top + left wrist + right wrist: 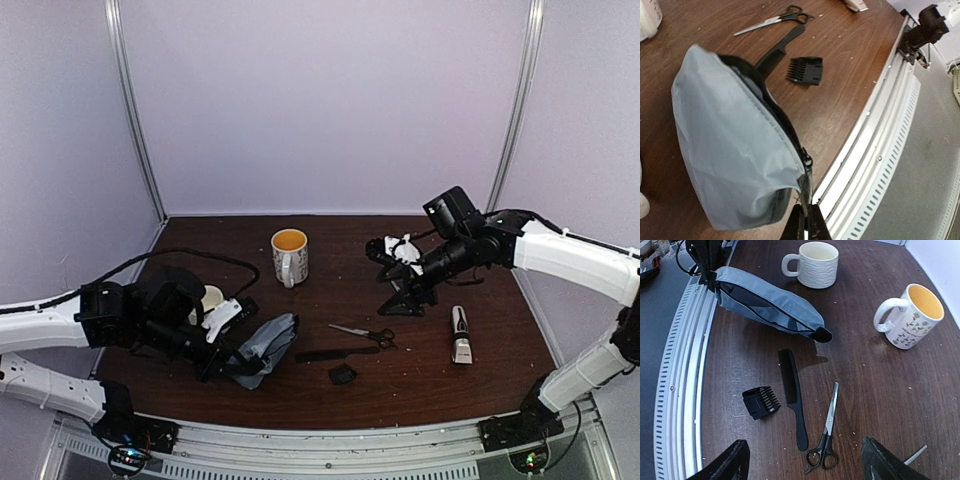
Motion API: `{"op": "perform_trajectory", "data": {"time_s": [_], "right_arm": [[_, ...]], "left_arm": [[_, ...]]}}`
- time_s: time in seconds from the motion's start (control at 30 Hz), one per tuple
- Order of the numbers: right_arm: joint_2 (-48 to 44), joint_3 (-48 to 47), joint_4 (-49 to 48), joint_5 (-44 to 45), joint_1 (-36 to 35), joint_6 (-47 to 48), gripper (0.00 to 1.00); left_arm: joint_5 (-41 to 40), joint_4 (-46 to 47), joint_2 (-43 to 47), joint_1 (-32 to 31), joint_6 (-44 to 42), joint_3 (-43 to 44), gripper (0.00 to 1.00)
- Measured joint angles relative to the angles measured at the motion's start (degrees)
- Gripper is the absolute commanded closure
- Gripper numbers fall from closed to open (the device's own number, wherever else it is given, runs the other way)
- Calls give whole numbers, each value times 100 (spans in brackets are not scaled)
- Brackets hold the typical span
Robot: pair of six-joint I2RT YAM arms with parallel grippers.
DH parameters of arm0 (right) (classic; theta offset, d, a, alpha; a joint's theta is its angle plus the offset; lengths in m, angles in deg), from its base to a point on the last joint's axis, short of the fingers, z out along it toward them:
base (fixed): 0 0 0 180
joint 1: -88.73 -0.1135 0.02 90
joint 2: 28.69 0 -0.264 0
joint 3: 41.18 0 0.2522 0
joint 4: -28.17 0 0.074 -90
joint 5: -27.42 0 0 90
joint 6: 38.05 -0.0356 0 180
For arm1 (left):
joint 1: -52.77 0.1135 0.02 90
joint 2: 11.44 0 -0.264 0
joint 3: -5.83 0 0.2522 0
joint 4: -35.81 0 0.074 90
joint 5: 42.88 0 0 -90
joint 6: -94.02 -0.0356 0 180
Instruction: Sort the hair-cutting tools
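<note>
My left gripper is shut on the end tab of the grey zip pouch, beside the zip pull, and holds its unzipped mouth up near the table's front rail. Beyond the pouch lie the black comb, the black clipper guard and one pair of scissors. My right gripper hovers open above the scissors, their handles nearest it, with the comb and guard to their left. The silver-and-black clipper lies to the right, apart from the rest.
A cream mug with a yellow inside stands mid-table, and a second cream mug stands behind the pouch near the left arm. The metal front rail runs just beside the held pouch. A thin metal tip shows near my right finger.
</note>
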Motion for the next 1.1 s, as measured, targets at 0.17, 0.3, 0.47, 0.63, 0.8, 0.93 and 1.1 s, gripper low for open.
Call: {"op": "perform_trajectory", "data": {"time_s": [0.17,0.3,0.47,0.63,0.8,0.93,1.1], "right_arm": [[887,-964,501,-243,-166,87,28],[1547,-1189,684,-699,-192,122,36],[2085,-1187,514,-896,-442,-173,41],[2761,-1545,400,-1121,-669,-424,38],[3576,-2194,264,-1187,-754,-597,35],[4035,-2662,155,-1220,-769,-752,33],[4544,-3178,153,-1464,-782,-793,33]], "left_arm": [[407,155,111,0,-245,-28,100],[678,278,138,0,-356,-192,100],[870,470,271,0,-402,-455,100],[833,699,540,-33,-433,-708,100],[782,782,566,-59,-498,-756,100],[750,833,448,-203,-540,-756,100],[601,826,439,-315,-562,-756,100]]}}
